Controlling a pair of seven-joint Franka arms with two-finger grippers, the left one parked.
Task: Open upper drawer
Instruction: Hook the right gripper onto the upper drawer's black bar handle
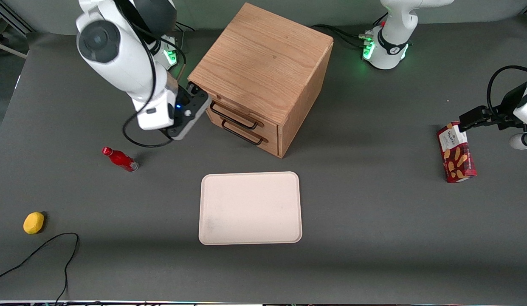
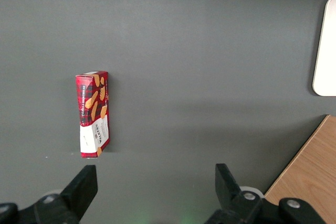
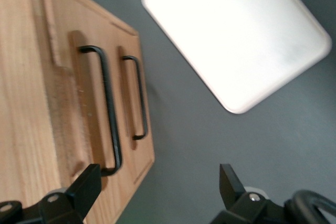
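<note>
Oak upper drawer [image 3: 79, 103] beside spread gripper [image 3: 157, 192] jaws.

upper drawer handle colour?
Black, on the upper drawer; clearest in right wrist view, open pincer in front of it.

glossy white arm [image 1: 119, 55], black cable, black hand [image 3: 157, 192] with silver screws.

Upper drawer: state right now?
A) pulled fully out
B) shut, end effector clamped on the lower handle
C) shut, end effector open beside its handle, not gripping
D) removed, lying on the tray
C. The upper drawer sits flush with the cabinet front, and in the right wrist view the end effector is open, its fingers apart near the end of the upper handle with nothing between them.
</note>
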